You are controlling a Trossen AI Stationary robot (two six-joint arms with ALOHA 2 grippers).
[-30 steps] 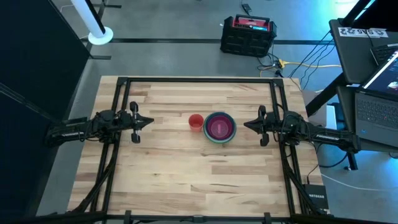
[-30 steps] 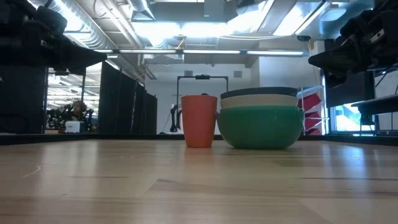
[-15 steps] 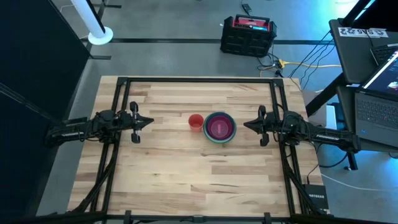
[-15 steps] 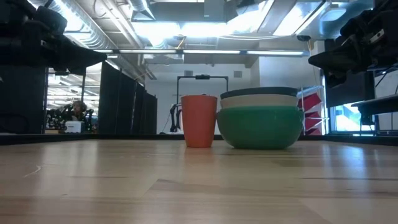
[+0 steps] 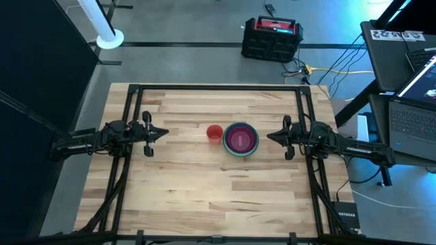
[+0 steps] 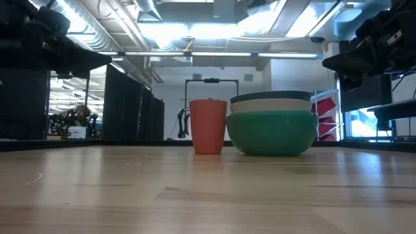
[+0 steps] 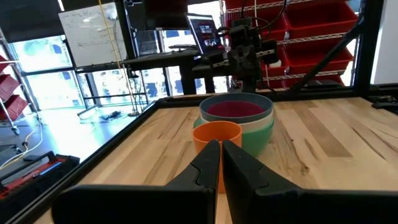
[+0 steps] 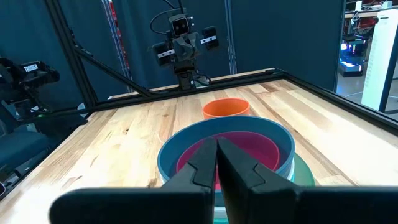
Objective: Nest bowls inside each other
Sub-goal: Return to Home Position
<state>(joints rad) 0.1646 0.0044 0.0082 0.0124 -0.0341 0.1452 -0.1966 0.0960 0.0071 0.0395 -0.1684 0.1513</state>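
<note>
Seen from above, the stack [image 5: 240,139] of nested bowls sits on the table [image 5: 204,197], toward 1 o'clock from its middle. The pink bowl [image 5: 240,140] lies innermost, ringed by the rim of the teal bowl [image 5: 240,126]. In the low view the green bowl [image 6: 272,133] carries the rest, with the white bowl [image 6: 271,104] showing as a pale band above it and a dark rim on top. The stack stands upright and level.

The cup [image 5: 214,133] stands at 9 o'clock of the stack. It is just beside the stack, and I cannot tell whether they touch.

The left gripper [image 5: 163,132] hangs at 9 o'clock of the cup, well apart from it, pointing toward 3 o'clock. In its wrist view its fingers [image 7: 208,158] are clenched together on nothing, with the cup and the stack ahead of them.

The right gripper [image 5: 270,137] hangs at 3 o'clock of the stack, near it but clear of it, pointing toward 9 o'clock. Its fingers [image 8: 202,162] are likewise pressed together and empty, above the table and short of the pink bowl.
</note>
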